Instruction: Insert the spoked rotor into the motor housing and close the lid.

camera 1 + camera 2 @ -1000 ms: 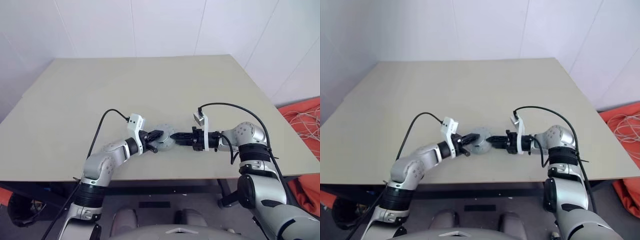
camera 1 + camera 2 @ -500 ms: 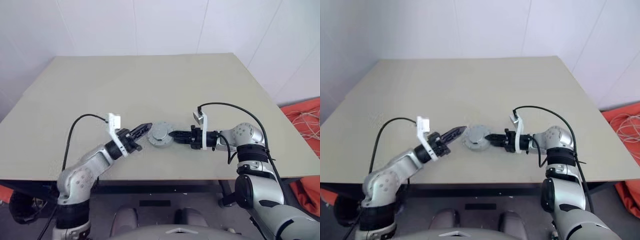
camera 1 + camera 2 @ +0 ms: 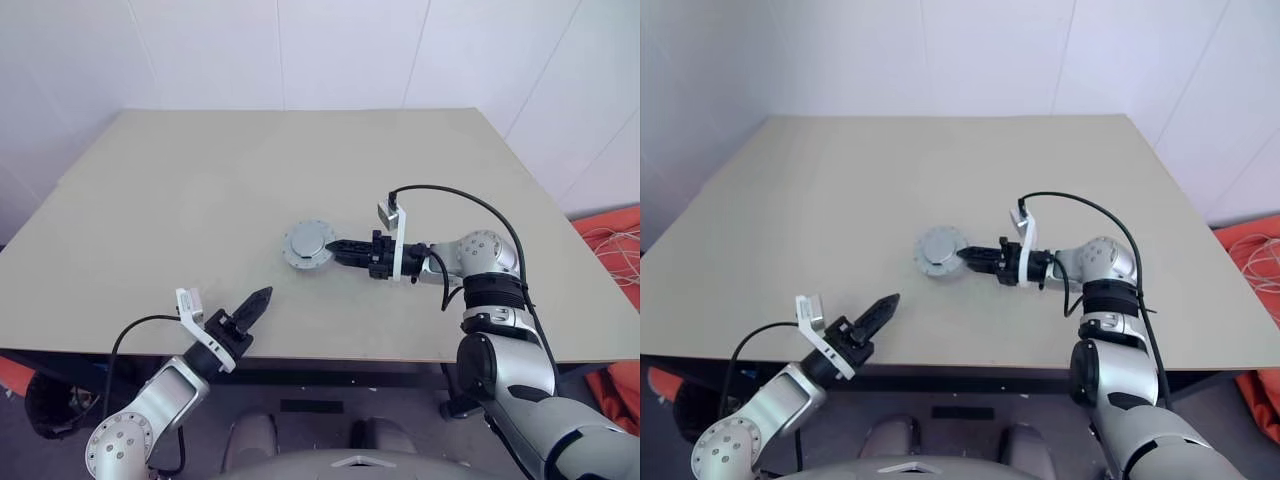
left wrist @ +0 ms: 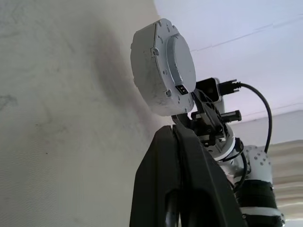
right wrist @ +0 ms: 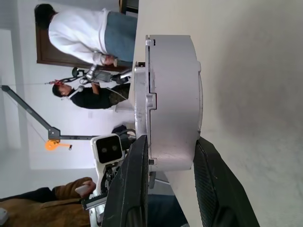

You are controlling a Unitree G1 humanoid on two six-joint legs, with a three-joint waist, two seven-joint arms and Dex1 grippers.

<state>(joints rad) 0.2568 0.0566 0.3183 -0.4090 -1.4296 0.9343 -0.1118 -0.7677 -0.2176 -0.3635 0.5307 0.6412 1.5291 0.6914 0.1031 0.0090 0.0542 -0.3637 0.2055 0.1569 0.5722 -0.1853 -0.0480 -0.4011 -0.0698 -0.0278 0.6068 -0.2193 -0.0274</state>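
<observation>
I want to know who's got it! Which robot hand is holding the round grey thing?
The right gripper: its two black fingers clamp the motor housing above the table. The left gripper hangs apart near the table's front edge, holding nothing.

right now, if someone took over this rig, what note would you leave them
Right gripper: shut on the rim of the motor housing, one finger on each side as the right wrist view shows.
Left gripper: holds nothing, near the front edge of the table, fingers together, apart from the housing.
Housing: held up over mid-table with the lid on top; the assembly looks closed. The rotor would be inside, which can't be confirmed.
Done: lid seated, as far as the pictures show.
Left: probably check the lid sits flush, then set the housing down and release the right grip.
</observation>
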